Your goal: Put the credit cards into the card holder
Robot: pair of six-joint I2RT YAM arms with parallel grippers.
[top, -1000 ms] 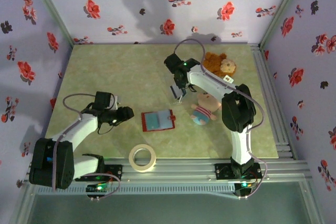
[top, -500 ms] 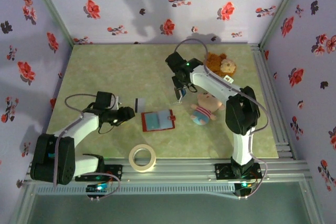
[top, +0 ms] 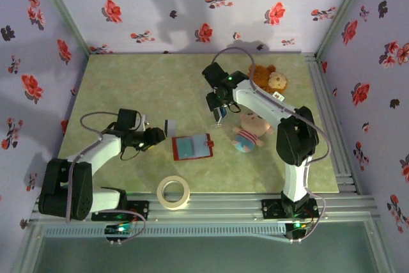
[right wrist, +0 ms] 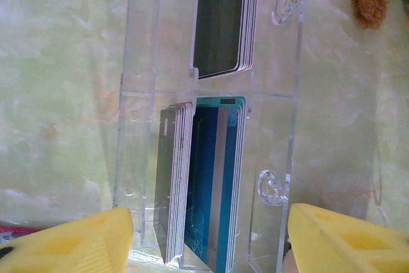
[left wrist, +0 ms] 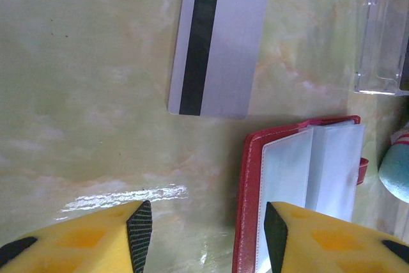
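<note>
Left gripper half open, empty, near a loose credit card just beside the open card holder, toward the worktop's near edge. Right gripper wide over the clear stand. I fear the flat card skidding when pinched.

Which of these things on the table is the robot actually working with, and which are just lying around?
For the job: loose grey card; red card holder; stacked cards in the clear stand.
Just lying about: tape roll; brown teddy; small doll.
</note>
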